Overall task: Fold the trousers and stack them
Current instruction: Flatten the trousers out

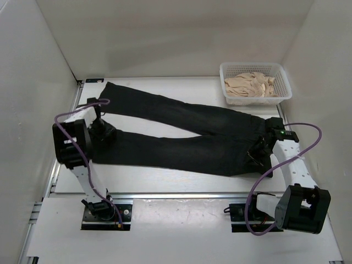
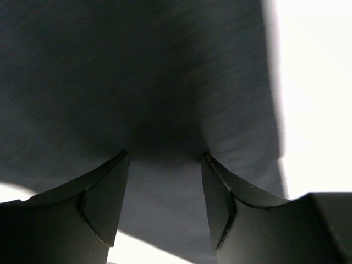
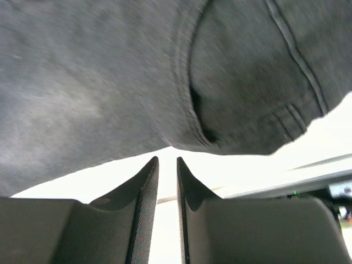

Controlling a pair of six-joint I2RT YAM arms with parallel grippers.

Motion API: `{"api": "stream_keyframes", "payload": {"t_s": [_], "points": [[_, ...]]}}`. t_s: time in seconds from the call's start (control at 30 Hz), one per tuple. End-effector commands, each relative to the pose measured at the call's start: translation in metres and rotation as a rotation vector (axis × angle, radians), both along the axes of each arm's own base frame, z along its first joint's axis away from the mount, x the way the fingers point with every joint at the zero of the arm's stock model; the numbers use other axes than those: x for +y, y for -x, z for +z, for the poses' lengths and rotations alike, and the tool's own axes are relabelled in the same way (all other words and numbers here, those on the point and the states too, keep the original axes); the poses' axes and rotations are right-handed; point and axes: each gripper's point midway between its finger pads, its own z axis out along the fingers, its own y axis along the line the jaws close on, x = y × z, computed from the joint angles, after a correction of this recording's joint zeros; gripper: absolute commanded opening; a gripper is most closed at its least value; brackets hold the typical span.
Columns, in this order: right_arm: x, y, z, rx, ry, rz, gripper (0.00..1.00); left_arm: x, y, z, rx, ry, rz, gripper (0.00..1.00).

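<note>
The black trousers (image 1: 187,148) lie spread flat across the table, legs pointing left and waist at the right. My left gripper (image 1: 102,133) hangs over the cuff end of the near leg. In the left wrist view it (image 2: 164,158) is open, fingers wide apart, tips down at the dark fabric (image 2: 165,82) and nothing pinched. My right gripper (image 1: 257,157) is at the near edge of the waist. In the right wrist view it (image 3: 167,160) shows a narrow gap with white table behind it and no cloth inside. The waist with a pocket seam (image 3: 190,82) lies just past the tips.
A white mesh basket (image 1: 258,100) holding beige garments (image 1: 250,85) stands at the back right, close to the waist. White walls enclose the table on three sides. A metal rail (image 1: 181,195) runs along the near edge by the arm bases.
</note>
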Motion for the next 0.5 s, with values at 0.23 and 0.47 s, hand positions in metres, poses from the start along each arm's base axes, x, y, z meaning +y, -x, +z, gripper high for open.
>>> {"api": "stream_keyframes", "payload": {"t_s": [0.23, 0.47], "points": [[-0.014, 0.045, 0.010, 0.077, 0.003, -0.170, 0.78, -0.019, -0.119, -0.004, -0.137, 0.008, -0.093, 0.66], [-0.007, 0.039, -0.005, 0.056, -0.090, -0.242, 0.82, -0.020, -0.171, 0.019, -0.181, 0.013, -0.160, 0.71]]}}
